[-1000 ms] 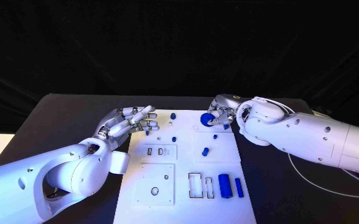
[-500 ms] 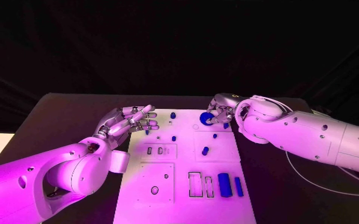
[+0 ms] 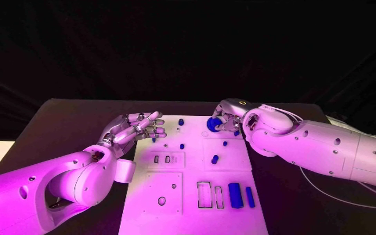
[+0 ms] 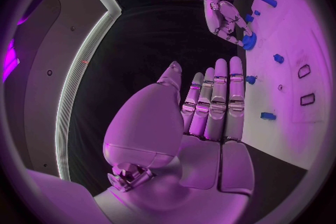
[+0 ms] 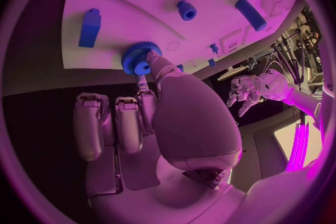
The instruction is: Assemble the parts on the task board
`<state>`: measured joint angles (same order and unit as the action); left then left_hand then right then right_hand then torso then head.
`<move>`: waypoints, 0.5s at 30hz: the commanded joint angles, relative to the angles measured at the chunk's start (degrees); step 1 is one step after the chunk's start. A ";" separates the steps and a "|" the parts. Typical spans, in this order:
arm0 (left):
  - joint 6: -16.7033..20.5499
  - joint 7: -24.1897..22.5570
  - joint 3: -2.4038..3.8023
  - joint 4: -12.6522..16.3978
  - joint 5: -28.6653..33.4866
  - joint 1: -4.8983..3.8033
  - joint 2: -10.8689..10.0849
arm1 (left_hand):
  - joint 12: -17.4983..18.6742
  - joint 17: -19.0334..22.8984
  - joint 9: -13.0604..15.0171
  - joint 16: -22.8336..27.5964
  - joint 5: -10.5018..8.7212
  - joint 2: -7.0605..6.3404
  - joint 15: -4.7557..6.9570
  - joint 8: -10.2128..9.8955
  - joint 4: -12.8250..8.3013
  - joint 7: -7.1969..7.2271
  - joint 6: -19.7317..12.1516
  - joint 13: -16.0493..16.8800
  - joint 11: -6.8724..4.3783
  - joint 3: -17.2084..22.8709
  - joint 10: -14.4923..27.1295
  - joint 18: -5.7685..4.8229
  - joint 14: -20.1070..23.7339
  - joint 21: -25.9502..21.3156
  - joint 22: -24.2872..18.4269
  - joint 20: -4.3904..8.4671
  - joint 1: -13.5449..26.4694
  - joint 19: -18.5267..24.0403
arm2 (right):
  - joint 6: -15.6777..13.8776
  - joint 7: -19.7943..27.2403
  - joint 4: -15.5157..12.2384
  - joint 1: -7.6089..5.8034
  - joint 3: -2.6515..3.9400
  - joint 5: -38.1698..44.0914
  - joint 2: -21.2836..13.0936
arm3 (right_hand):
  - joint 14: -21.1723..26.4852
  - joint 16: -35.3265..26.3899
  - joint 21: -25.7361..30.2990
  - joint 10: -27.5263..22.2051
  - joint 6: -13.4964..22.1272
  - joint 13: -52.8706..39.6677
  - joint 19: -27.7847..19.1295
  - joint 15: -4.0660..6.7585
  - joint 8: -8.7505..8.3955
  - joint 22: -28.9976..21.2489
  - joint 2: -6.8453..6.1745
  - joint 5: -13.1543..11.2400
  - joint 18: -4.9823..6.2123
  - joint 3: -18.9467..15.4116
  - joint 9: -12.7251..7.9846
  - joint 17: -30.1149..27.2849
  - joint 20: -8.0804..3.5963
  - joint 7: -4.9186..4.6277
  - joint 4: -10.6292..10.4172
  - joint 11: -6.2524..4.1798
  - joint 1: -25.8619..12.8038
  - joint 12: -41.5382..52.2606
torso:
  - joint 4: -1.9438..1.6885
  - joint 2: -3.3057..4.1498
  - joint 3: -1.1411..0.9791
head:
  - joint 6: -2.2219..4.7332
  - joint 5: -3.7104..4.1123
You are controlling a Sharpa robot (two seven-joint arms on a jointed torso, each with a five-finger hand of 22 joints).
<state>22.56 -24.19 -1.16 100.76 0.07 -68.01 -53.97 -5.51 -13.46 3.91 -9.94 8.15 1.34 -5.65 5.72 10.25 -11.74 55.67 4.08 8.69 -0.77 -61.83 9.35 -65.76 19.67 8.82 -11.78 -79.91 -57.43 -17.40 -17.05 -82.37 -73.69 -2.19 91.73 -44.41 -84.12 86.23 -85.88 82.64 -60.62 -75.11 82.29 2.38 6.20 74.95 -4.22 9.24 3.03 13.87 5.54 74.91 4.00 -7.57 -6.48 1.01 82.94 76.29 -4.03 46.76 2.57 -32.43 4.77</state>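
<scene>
— Where do we see the blue gear [image 3: 214, 124]?
— At one o'clock on the task board [image 3: 196, 202], pinched by our right hand [image 3: 227, 118].
— And our left hand [image 3: 135, 128]?
— At ten o'clock by the board's edge, fingers straight, holding nothing.

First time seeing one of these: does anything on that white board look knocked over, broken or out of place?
Nothing stands out. The board lies flat, the blue parts look whole. The right hand holds a blue gear at the far end; the left hand hovers open.
</scene>
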 commanded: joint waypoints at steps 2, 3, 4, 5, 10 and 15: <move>-1.00 -0.23 0.02 0.03 0.13 0.00 0.05 | 0.37 -0.07 -0.07 0.23 -0.23 -0.02 -0.25 -0.26 -0.41 -0.19 0.31 -0.05 0.13 -0.06 -0.23 1.04 -0.14 -0.15 -0.05 -0.20 -0.49 -0.15 | -2.43 -0.28 -1.74 0.02 0.04 2.35 -0.17 | -4.38 0.15 -0.20 0.27 -3.71 -1.56 0.37 0.36 0.86 4.44 1.62 0.13 -0.66 1.38 1.81 7.41 -0.19 1.81 -0.84 -0.01 -0.96 -0.47 | 0.00 -0.03 0.12 | 0.20 -0.14; -1.01 -0.24 0.02 0.04 0.14 0.00 0.05 | 0.37 -0.07 -0.07 0.23 -0.23 -0.02 -0.25 -0.26 -0.41 -0.19 0.31 -0.05 0.13 -0.06 -0.23 1.04 -0.14 -0.15 -0.05 -0.20 -0.49 -0.15 | -2.47 -0.32 -2.22 0.02 0.05 1.96 -0.21 | -4.37 0.13 -0.20 0.24 -3.68 -1.51 0.37 0.35 0.77 4.45 1.53 0.12 -0.66 1.52 1.81 7.37 -0.20 1.80 -0.97 0.00 -1.30 -0.58 | -0.07 0.05 0.11 | 0.21 -0.20; -1.01 -0.24 0.02 0.04 0.16 0.00 0.05 | 0.41 -0.11 -0.07 0.26 -0.25 0.03 -0.24 -0.28 -0.47 -0.19 0.32 -0.05 0.13 -0.05 -0.24 1.05 -0.17 -0.15 -0.05 -0.19 -0.55 -0.17 | -2.52 -0.38 -2.78 0.00 0.06 1.46 -0.23 | -4.36 0.11 -0.21 0.22 -3.66 -1.48 0.37 0.35 0.69 4.46 1.45 0.13 -0.66 1.64 1.82 7.33 -0.20 1.79 -1.09 0.01 -1.62 -0.66 | -0.11 0.06 0.11 | 0.20 -0.24; -1.01 -0.23 0.02 0.03 0.17 0.00 0.05 | 0.43 -0.13 -0.07 0.27 -0.25 0.05 -0.24 -0.30 -0.51 -0.19 0.32 -0.05 0.13 -0.03 -0.25 1.05 -0.18 -0.15 -0.05 -0.19 -0.59 -0.17 | -2.59 -0.44 -3.20 -0.03 0.07 1.12 -0.17 | -4.36 0.10 -0.21 0.20 -3.66 -1.45 0.36 0.34 0.63 4.45 1.38 0.14 -0.66 1.73 1.83 7.32 -0.20 1.79 -1.18 0.02 -1.88 -0.72 | -0.11 0.11 0.04 | 0.22 -0.31; -1.03 -0.20 0.01 0.00 0.20 0.00 0.03 | 0.43 -0.13 -0.07 0.27 -0.25 0.05 -0.24 -0.30 -0.51 -0.19 0.32 -0.05 0.13 -0.03 -0.25 1.05 -0.18 -0.15 -0.05 -0.19 -0.59 -0.17 | -2.88 -0.84 -4.35 -0.18 0.15 0.37 0.96 | -4.34 0.06 -0.20 0.12 -3.57 -1.35 0.33 0.32 0.40 4.44 1.16 0.18 -0.65 2.03 1.83 7.26 -0.19 1.75 -1.41 0.05 -2.61 -0.96 | -0.07 0.02 0.09 | 0.23 -0.42; -1.05 -0.18 0.01 -0.04 0.21 0.01 0.10 | 0.43 -0.13 -0.07 0.27 -0.25 0.05 -0.24 -0.30 -0.51 -0.19 0.32 -0.05 0.13 -0.03 -0.25 1.05 -0.18 -0.15 -0.05 -0.19 -0.59 -0.17 | -2.84 -1.68 -4.34 -0.41 0.19 0.14 3.57 | -4.33 0.02 -0.19 0.00 -3.39 -1.18 0.31 0.29 0.17 4.43 1.09 0.22 -0.65 2.33 1.80 7.17 -0.17 1.68 -1.52 0.10 -3.00 -1.25 | -0.24 0.09 0.10 | 0.00 -0.68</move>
<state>22.56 -24.10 -1.17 100.67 0.12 -67.99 -53.99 -5.28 -13.54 3.92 -9.94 8.15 1.34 -5.65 5.72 10.09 -11.74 55.67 4.08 8.69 -0.93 -61.83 9.35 -65.76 19.67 8.83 -11.78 -79.91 -57.43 -19.62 -17.64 -86.73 -74.00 -2.05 91.97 -41.17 -84.12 86.22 -85.88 82.78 -60.62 -74.83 82.28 2.38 6.20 74.93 -3.13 9.26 3.03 14.29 5.54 74.95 4.01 -7.57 -6.59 0.99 80.29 75.16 -4.16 46.81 2.66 -32.28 4.20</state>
